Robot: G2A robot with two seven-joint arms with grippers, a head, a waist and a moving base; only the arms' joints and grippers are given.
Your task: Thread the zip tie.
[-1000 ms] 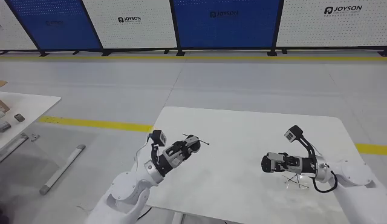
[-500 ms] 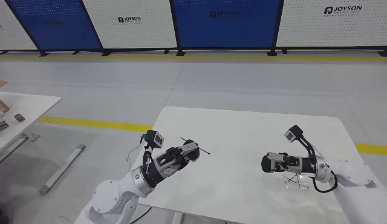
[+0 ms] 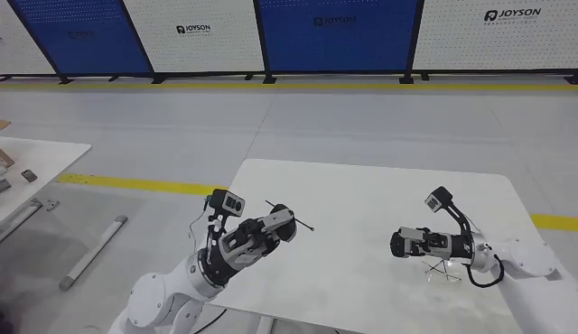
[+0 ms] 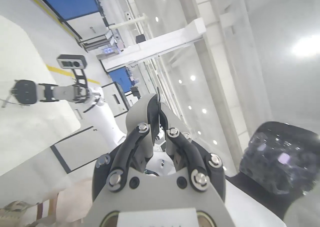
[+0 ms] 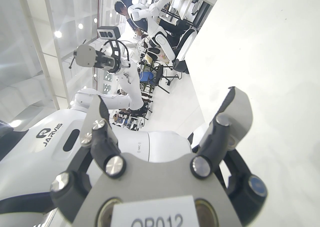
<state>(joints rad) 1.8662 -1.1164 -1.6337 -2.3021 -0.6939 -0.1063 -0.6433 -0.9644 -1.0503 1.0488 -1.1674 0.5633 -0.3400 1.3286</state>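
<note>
A thin black zip tie (image 3: 305, 227) is pinched in my left gripper (image 3: 281, 220), which is held above the left part of the white table (image 3: 361, 185). Both ends of the tie stick out past the fingers. In the left wrist view the jaws are pressed together on the zip tie (image 4: 158, 97). My right gripper (image 3: 397, 242) hovers well above the right part of the table, facing the left one. Its fingers (image 5: 233, 99) stand wide apart with nothing between them. The right wrist view catches the left gripper (image 5: 84, 55) farther off with the zip tie (image 5: 72, 61) across it.
A few loose black zip ties (image 3: 442, 271) lie on the table just beneath the right wrist. The stretch of table between the two grippers is bare. The table's near-left edge runs close under the left arm.
The left arm has drawn back slightly and turned its wrist, carrying the zip tie higher and leftward. The right arm has stayed still.
</note>
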